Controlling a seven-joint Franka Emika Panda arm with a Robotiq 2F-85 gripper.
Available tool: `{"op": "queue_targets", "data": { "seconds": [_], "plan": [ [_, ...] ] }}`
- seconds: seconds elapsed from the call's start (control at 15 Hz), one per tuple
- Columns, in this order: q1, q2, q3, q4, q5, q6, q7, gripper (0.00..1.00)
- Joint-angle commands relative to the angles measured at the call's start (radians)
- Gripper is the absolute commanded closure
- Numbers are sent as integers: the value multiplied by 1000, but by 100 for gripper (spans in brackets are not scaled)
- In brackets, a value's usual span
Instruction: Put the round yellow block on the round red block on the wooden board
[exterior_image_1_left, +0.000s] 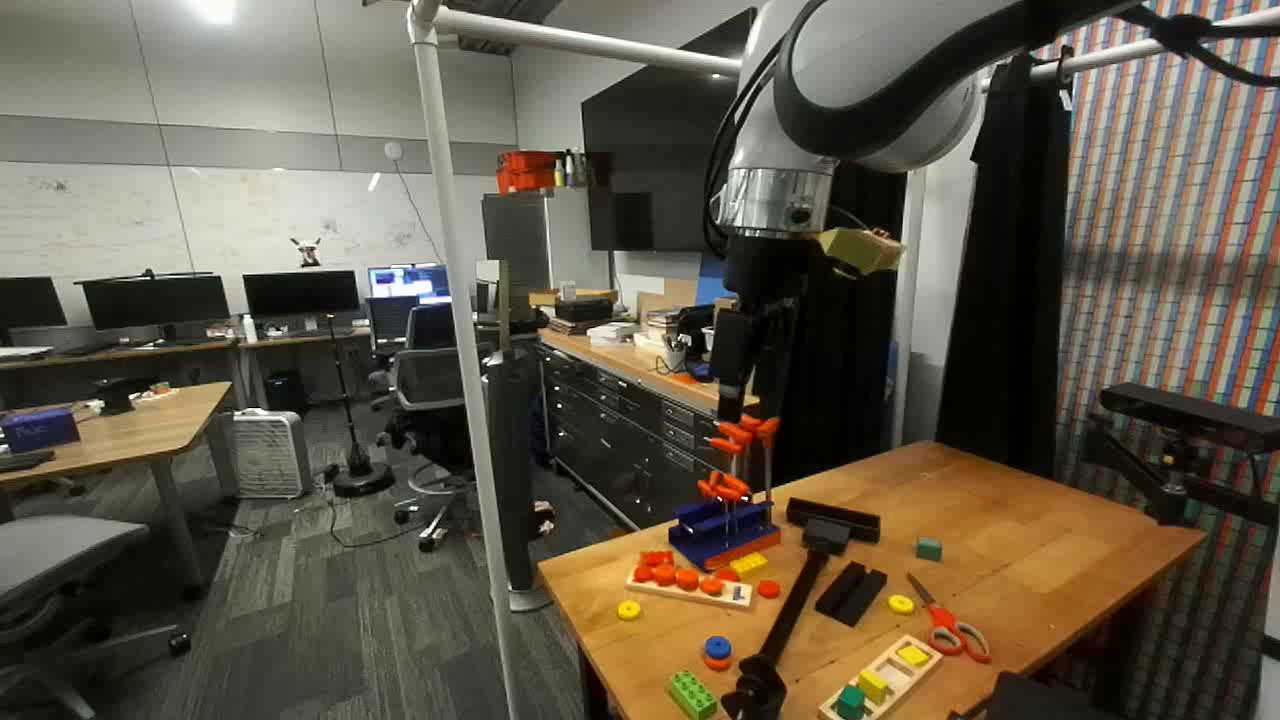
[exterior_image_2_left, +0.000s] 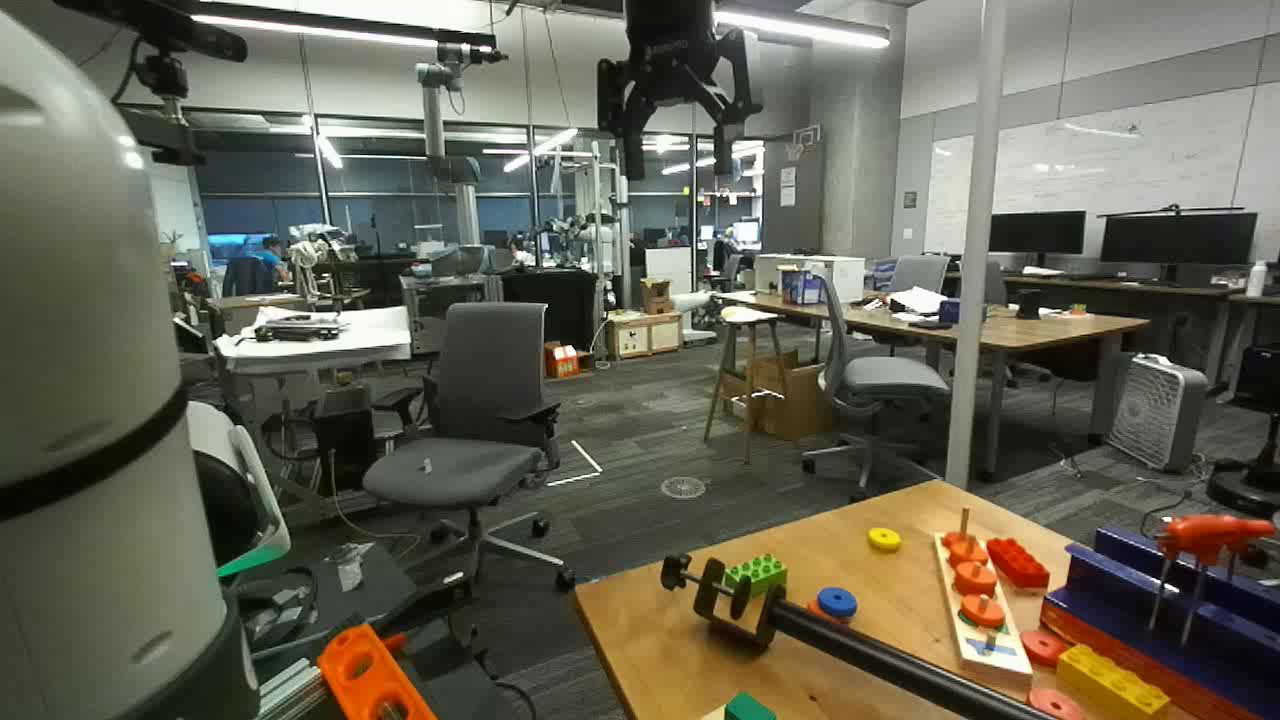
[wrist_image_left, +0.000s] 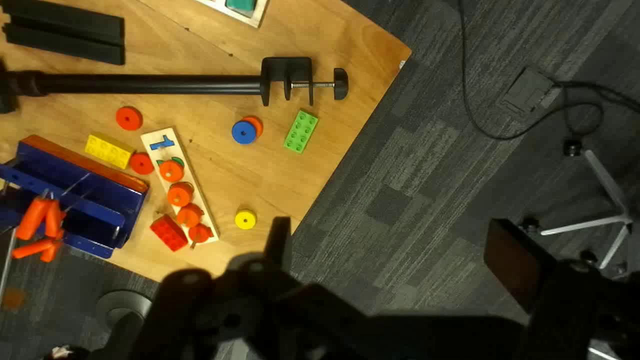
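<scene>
A round yellow block (wrist_image_left: 245, 219) lies flat on the table near its edge; it also shows in both exterior views (exterior_image_1_left: 628, 610) (exterior_image_2_left: 884, 540). A second round yellow block (exterior_image_1_left: 901, 604) lies near the scissors. The wooden board (wrist_image_left: 148, 140) has pegs bearing several round red blocks (wrist_image_left: 171, 170); the board also shows in both exterior views (exterior_image_1_left: 680, 592) (exterior_image_2_left: 965, 625). Loose round red blocks (wrist_image_left: 129, 118) lie beside it. My gripper (wrist_image_left: 390, 222) is open and empty, high above the table; it also shows in both exterior views (exterior_image_1_left: 750, 400) (exterior_image_2_left: 680, 165).
A blue holder (exterior_image_1_left: 700, 550) with upright orange-handled tools stands beside the board. A black clamp pole (wrist_image_left: 175, 84) lies across the table. Red (wrist_image_left: 169, 233), yellow (wrist_image_left: 109, 150) and green (wrist_image_left: 301, 131) bricks, stacked blue disc (wrist_image_left: 244, 132), scissors (exterior_image_1_left: 945, 625) and a shape board (exterior_image_1_left: 895, 690) lie around.
</scene>
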Motion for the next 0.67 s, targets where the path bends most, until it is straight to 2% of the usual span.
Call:
{"op": "queue_targets", "data": {
  "seconds": [0.0,0.33,0.6],
  "plan": [
    [-3,0,3,7,1,-2,-1,0],
    [-3,-5,2,20,1,0,-1,0],
    [-19,7,6,-58,-48,152,-3,0]
  ]
}}
